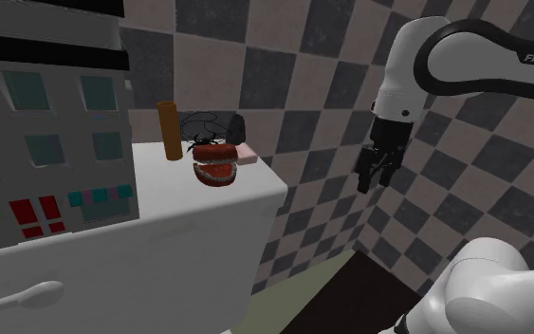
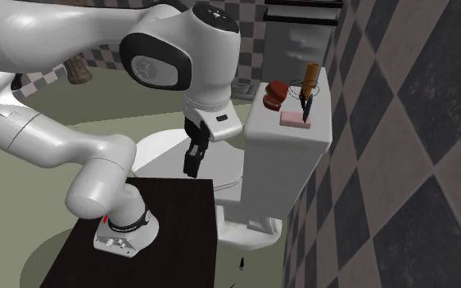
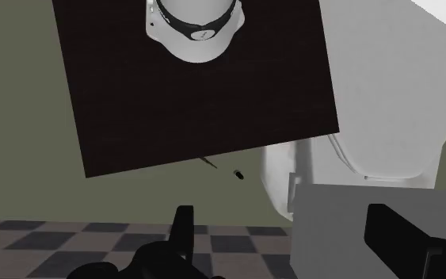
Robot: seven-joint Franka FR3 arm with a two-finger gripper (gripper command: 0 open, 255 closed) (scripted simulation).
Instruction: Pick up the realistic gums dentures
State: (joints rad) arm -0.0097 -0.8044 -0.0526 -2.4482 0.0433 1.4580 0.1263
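Note:
The dentures (image 1: 214, 169), red gums with white teeth, lie on top of a white toilet tank (image 1: 208, 213) near its front edge. From the second exterior view the dentures (image 2: 275, 95) sit by the tank top's left edge. My black gripper (image 1: 374, 176) hangs in the air off the tank's side, well apart from the dentures and at about their height, pointing down. Its fingers (image 3: 183, 227) stand wide apart with nothing between them. In the second exterior view the gripper (image 2: 192, 164) hovers above the dark stand (image 2: 163, 237).
An upright orange cylinder (image 1: 171, 131), a pink block (image 1: 246, 156) and a black object (image 1: 232, 126) crowd the dentures on the tank. Checkered walls close in behind. The toilet bowl (image 3: 387, 103) and stand top (image 3: 197, 95) lie below the gripper.

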